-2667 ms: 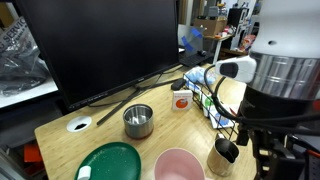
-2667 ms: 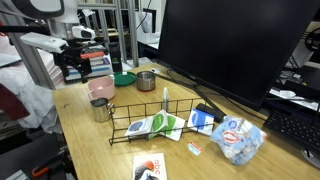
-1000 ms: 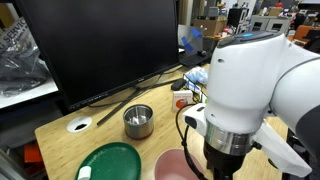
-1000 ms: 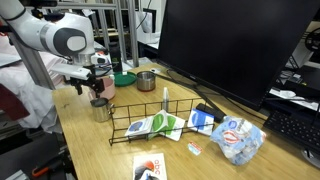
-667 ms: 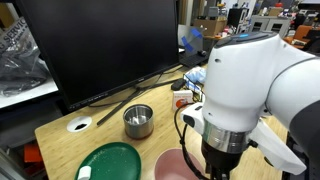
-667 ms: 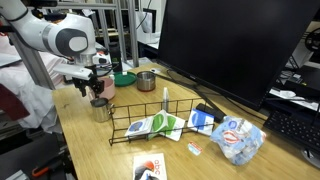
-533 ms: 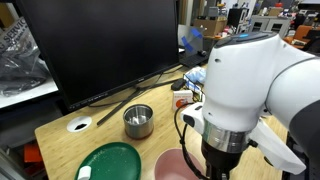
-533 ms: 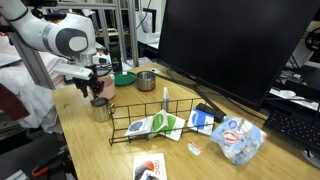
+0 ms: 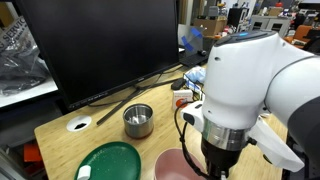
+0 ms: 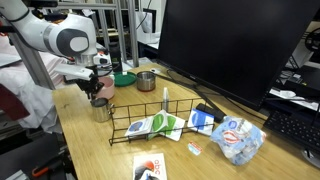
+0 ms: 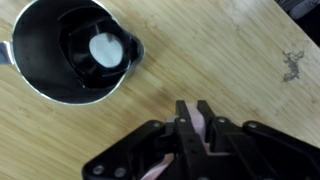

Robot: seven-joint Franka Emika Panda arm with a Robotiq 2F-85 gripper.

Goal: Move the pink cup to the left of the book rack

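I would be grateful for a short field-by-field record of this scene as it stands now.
gripper: shut on the pink cup's handle
pink cup: on the wooden table, next to the green plate
steel pot: upright, between the plate and the monitor
metal pitcher: upright beside the gripper, white round piece inside
book rack: black wire, packets lying in it, pitcher at its end
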